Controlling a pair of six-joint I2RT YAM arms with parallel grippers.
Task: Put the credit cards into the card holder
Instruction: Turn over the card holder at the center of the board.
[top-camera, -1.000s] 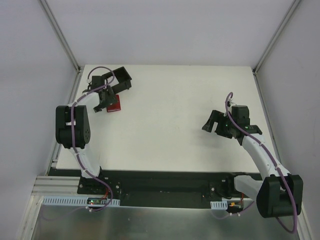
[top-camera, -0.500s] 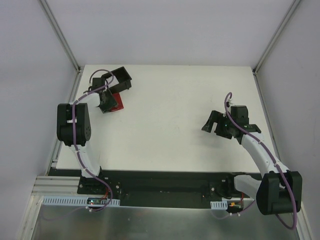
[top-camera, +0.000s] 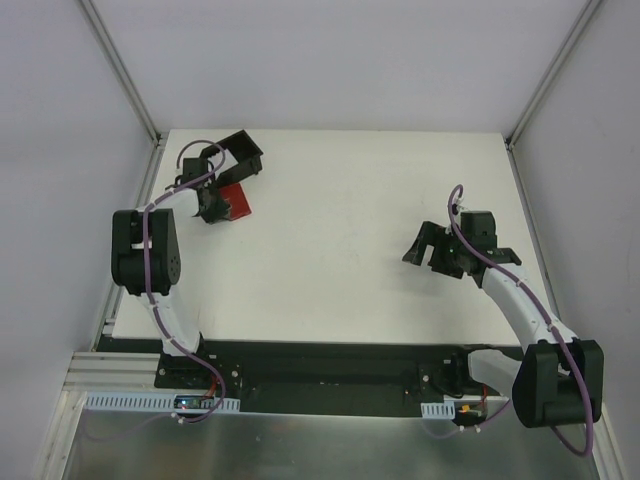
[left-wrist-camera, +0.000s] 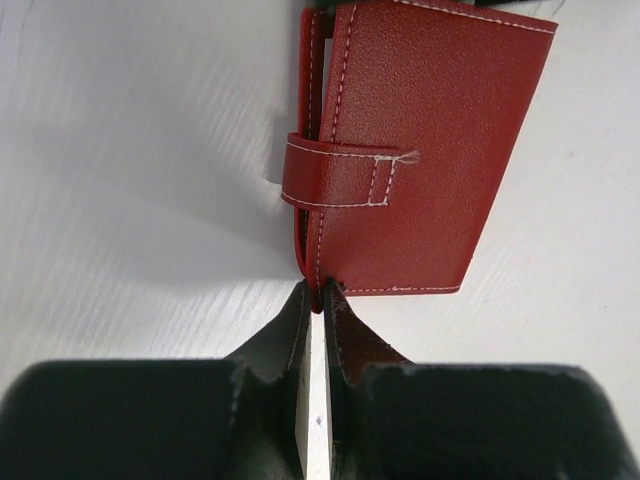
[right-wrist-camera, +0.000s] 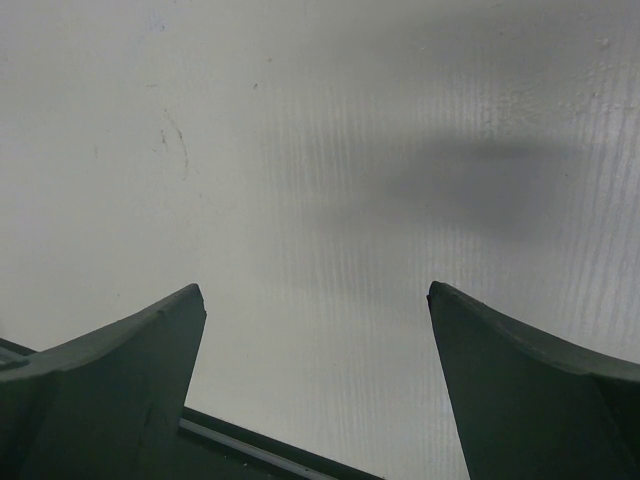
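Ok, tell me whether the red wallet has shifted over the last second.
Yes. The red card holder, its edge clamped in the jaws of the left gripper, has slid slightly to the right in the top view.

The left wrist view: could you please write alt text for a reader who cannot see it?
A closed red card holder lies on a white table, its snap tab wrapped over its left edge. The left claw, nearly shut, pinches the holder's near corner, with a thin pale sliver between its fingers.
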